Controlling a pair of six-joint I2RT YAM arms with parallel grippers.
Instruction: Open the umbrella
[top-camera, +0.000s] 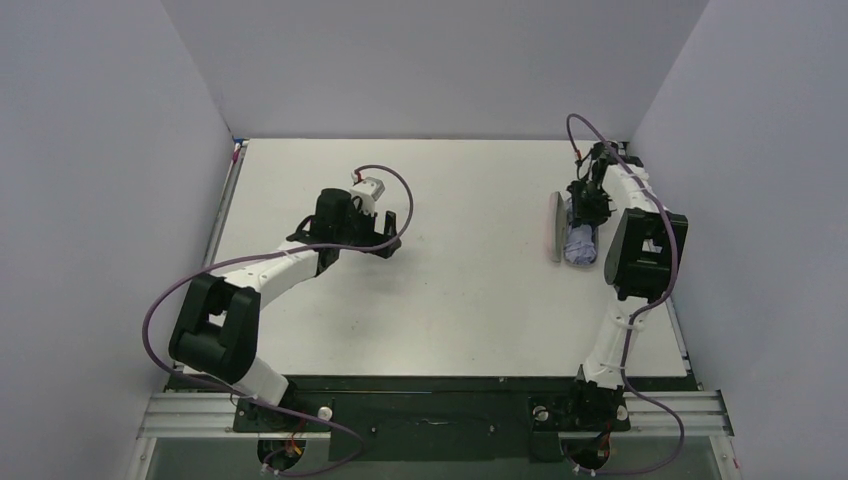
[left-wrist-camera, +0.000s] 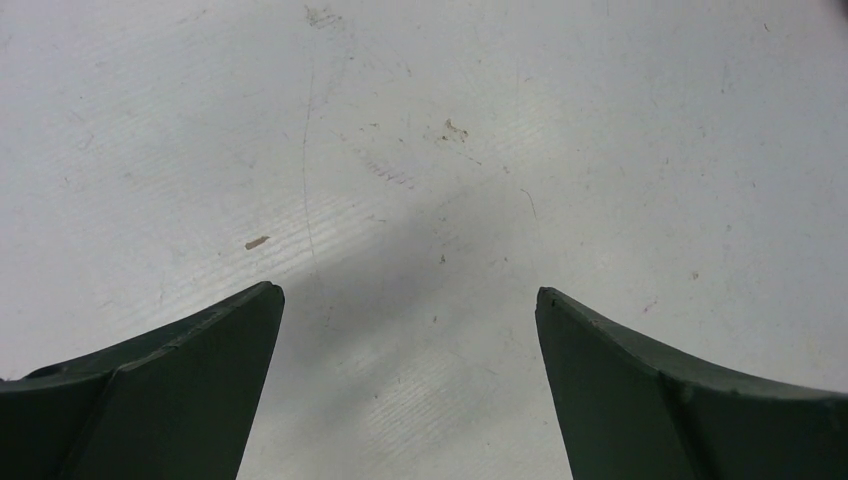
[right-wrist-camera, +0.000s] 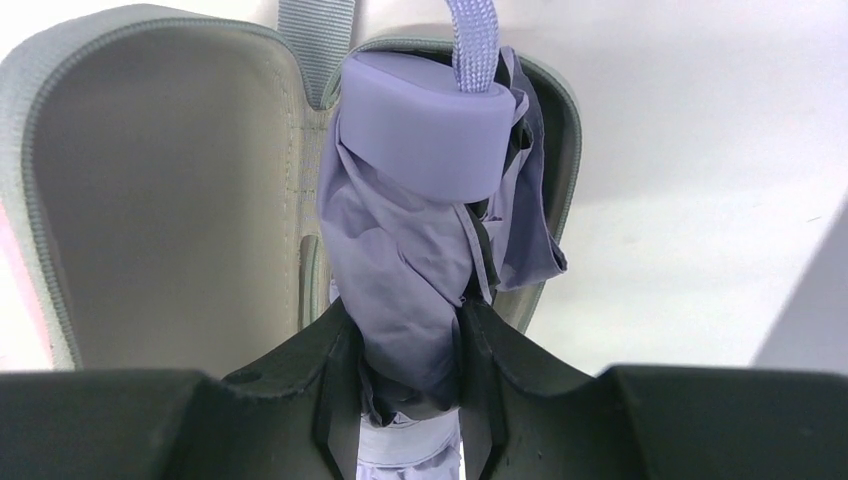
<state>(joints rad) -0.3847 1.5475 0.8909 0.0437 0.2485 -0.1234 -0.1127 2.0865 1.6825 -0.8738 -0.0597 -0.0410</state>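
The umbrella (top-camera: 581, 245) is folded into a lilac bundle at the right side of the table. In the right wrist view the umbrella (right-wrist-camera: 405, 250) lies in one half of an open grey clamshell case (right-wrist-camera: 150, 200). Its lilac handle (right-wrist-camera: 425, 130) and strap (right-wrist-camera: 475, 40) point away from the camera. My right gripper (right-wrist-camera: 400, 320) is shut on the umbrella's bunched fabric, and both fingers (right-wrist-camera: 330, 360) press into it. My left gripper (left-wrist-camera: 410, 295) is open over bare table, a little left of the middle, and holds nothing.
The open case (top-camera: 555, 228) shows as a pale strip just left of the umbrella. The white table (top-camera: 460, 300) ends in walls at the back, left and right. The right arm's elbow (top-camera: 645, 255) hangs over the table's right edge.
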